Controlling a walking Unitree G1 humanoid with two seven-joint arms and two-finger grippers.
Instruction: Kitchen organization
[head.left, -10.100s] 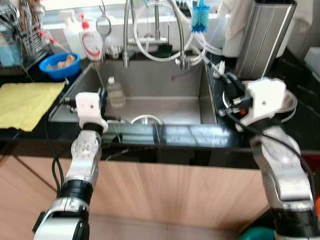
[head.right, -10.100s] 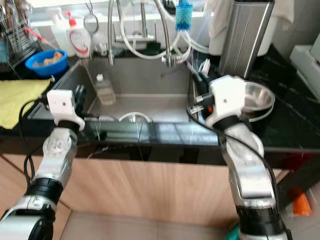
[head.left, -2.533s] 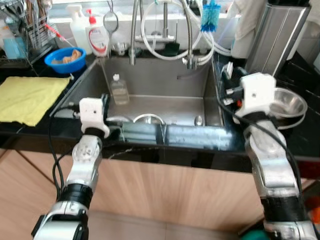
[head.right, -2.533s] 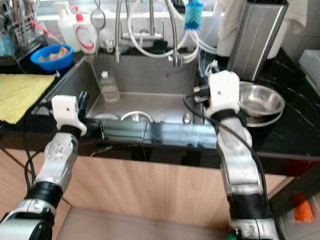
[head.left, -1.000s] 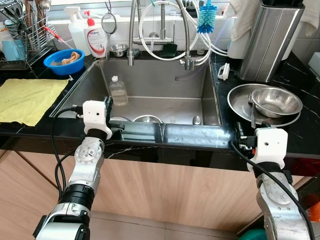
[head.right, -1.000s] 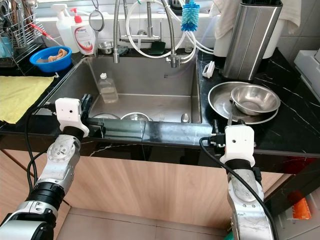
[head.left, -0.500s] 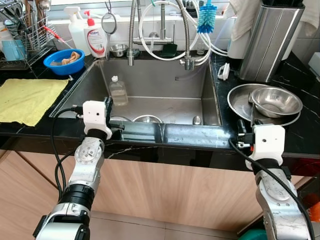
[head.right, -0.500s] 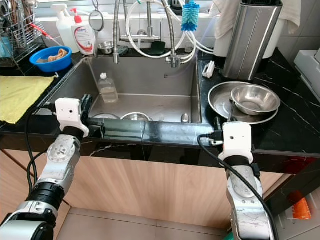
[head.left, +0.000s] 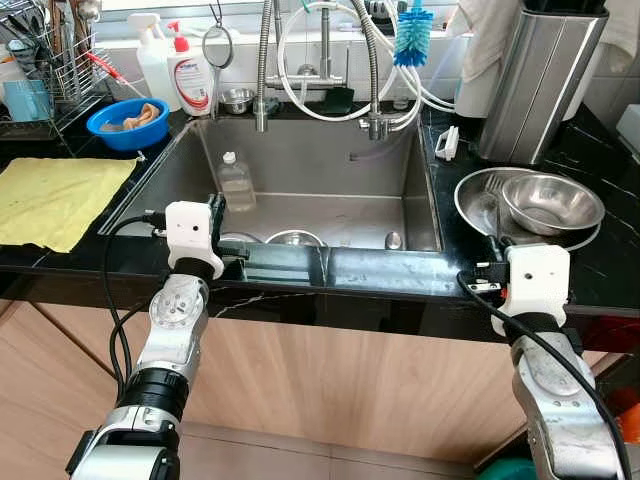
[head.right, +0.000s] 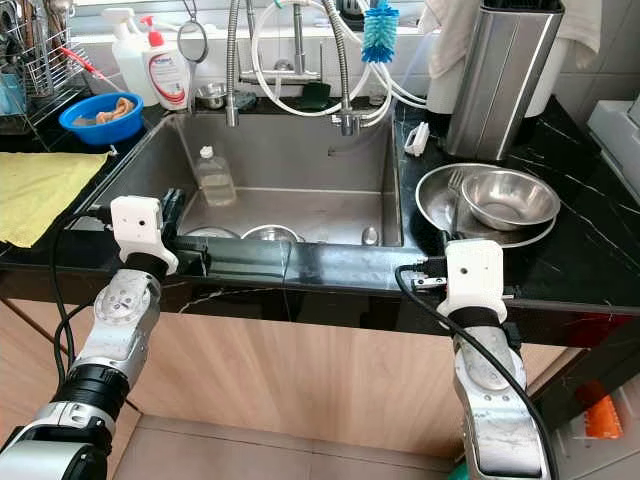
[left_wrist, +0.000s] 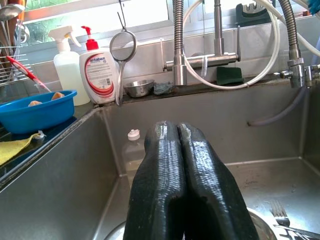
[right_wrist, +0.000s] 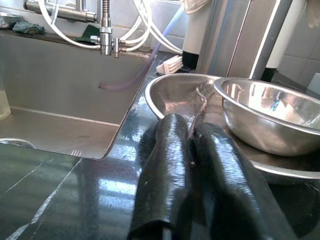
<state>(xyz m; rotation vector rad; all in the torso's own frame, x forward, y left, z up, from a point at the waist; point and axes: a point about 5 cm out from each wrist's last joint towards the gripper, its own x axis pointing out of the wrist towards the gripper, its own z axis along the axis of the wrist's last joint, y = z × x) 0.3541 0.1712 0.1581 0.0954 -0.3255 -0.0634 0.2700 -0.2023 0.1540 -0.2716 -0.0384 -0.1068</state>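
Stainless steel is the material of the things to be sorted: a fork (head.left: 492, 200) lies in the wide steel plate (head.left: 478, 210) on the black counter (head.right: 580, 255), to the right of the sink (head.left: 300, 170), and a steel bowl (head.left: 553, 203) sits on the same plate just beside it. The fork's long axis runs from the near rim of the plate away from the robot, tines at the far end.

The right gripper (right_wrist: 192, 150) is the nearer one. It is low at the counter edge, directly in front of the plate, with a narrow gap between its two black fingers and the fork handle seen in that gap. I cannot tell for sure if the fingers touch the handle; it seems they are not clamped on it.

The left gripper (left_wrist: 179, 165) is pressed shut and empty, at the front edge of the sink, above a round dish (head.left: 293, 239) and a second fork (left_wrist: 281, 216) on the sink bottom. A small plastic bottle (head.left: 235, 183) stands deeper in the sink.
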